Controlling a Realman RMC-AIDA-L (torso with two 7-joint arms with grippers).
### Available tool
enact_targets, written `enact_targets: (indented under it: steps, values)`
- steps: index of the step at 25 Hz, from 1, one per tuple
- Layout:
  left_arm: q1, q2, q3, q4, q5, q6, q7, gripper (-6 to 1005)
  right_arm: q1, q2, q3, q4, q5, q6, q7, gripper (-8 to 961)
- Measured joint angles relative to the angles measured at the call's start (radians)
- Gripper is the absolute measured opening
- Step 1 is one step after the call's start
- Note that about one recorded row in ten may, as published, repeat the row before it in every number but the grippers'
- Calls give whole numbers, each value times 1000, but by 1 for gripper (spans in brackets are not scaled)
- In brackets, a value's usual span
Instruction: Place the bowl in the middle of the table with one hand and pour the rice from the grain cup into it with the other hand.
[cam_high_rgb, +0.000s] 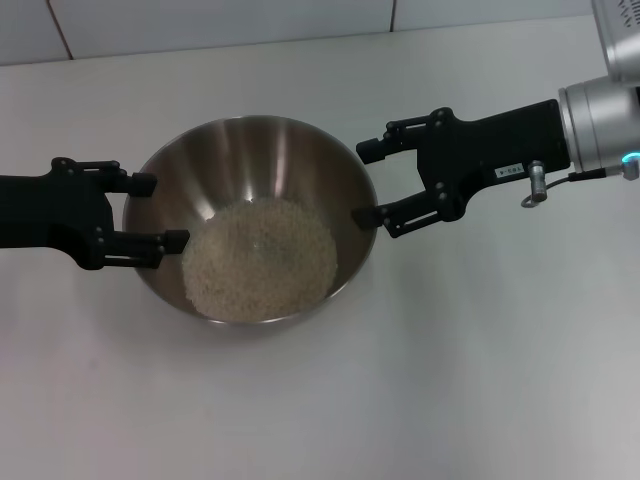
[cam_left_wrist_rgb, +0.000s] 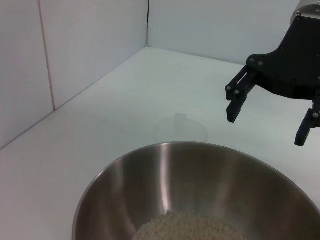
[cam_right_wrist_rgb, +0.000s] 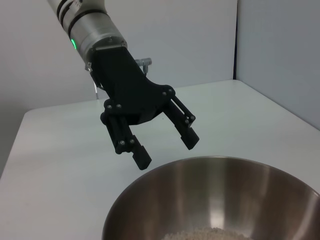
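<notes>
The steel bowl (cam_high_rgb: 250, 160) sits in the middle of the white table (cam_high_rgb: 450, 380) and holds a mound of rice (cam_high_rgb: 260, 260). My left gripper (cam_high_rgb: 160, 212) is open and empty at the bowl's left rim, both fingertips reaching in over the rim's edge. My right gripper (cam_high_rgb: 368, 183) is open and empty at the bowl's right rim. The clear grain cup (cam_left_wrist_rgb: 180, 130) shows only faintly in the left wrist view, on the table beyond the bowl (cam_left_wrist_rgb: 200, 170). It looks empty. The right wrist view shows the bowl (cam_right_wrist_rgb: 225, 185) and the left gripper (cam_right_wrist_rgb: 167, 152) open behind it.
White tiled walls (cam_high_rgb: 220, 20) rise at the table's back edge. In the left wrist view the right gripper (cam_left_wrist_rgb: 266, 129) hangs open above the table beyond the bowl, to one side of the cup.
</notes>
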Motion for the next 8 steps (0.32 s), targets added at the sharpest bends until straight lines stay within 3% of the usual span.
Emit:
enact_targets:
  steps: [8]
  values:
    - [2, 0, 0, 1, 2, 1, -2, 806, 0, -1, -5, 3, 2, 9, 2, 828]
